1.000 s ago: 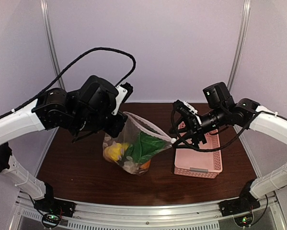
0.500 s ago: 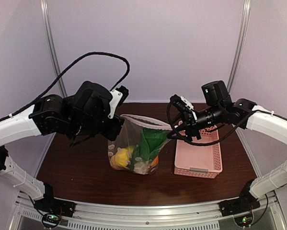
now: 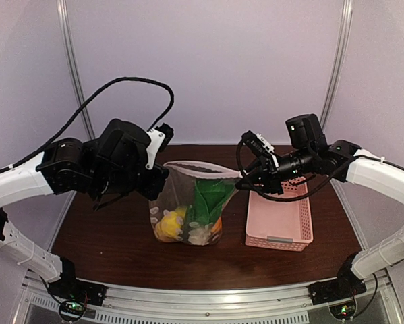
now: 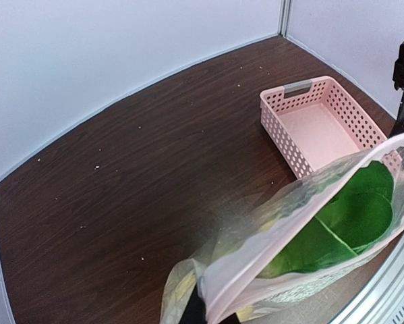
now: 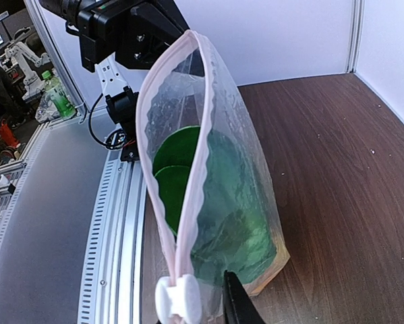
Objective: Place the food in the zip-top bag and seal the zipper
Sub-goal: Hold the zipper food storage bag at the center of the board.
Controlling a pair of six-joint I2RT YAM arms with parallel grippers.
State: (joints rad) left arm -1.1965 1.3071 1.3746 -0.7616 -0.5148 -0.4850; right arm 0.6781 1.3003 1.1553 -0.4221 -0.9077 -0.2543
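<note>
**Top view:** the bag is stretched upright over the table. The food is heaped low inside, its pieces blurred. The bag's left corner is hidden behind the left arm. The right gripper is met at the right corner.

**Left wrist view:** the left gripper, cropped, is clamped on the bag's mouth. The basket is seen beyond.

**Right wrist view:** the zipper is parted. The slider is beside one finger; the grip cannot be told.

Under the zip-top bag, the left gripper is only a dark sliver at frame edge, grip hidden. Beside the bag's slider tab, right gripper: one finger cropped (other out of frame). Inside the bag, food blurred by plastic.
</note>
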